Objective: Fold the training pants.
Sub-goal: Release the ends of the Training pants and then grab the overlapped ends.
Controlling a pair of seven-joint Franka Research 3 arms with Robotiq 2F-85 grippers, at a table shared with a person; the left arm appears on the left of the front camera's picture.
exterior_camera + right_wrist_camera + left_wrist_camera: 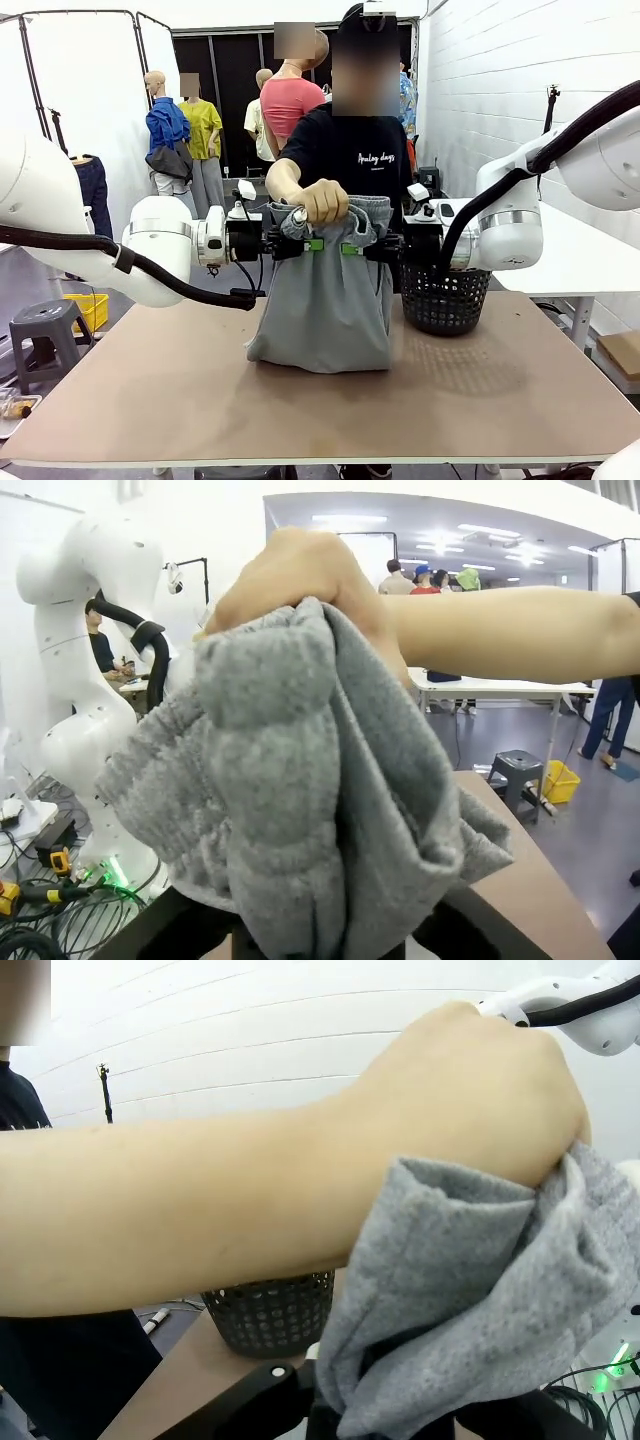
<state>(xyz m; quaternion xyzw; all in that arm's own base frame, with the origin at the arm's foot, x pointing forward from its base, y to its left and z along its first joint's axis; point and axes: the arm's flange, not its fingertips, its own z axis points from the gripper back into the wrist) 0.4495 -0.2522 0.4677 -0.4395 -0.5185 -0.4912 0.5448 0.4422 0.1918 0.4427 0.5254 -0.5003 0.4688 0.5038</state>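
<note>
Pinching the training pants at the waistband's left with the left gripper, jaws narrow on cloth; hanging from the person's hand, hem brushing the table; pinching likewise with the right gripper; folding apparently all remaining.

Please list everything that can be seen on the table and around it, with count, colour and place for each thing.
pants: one, light grey, hanging over the middle of the table, lower end resting on it
basket: one, black mesh, on the table, right of the pants
table: one, brown, across the foreground
stool: one, grey, on the floor left of the table
bin: one, yellow, on the floor behind the stool
left gripper: one, black with green pads, at the pants' upper left edge
right gripper: one, black with green pads, at the pants' upper right edge
person's hand: one, gripping the bunched waistband from above
</note>
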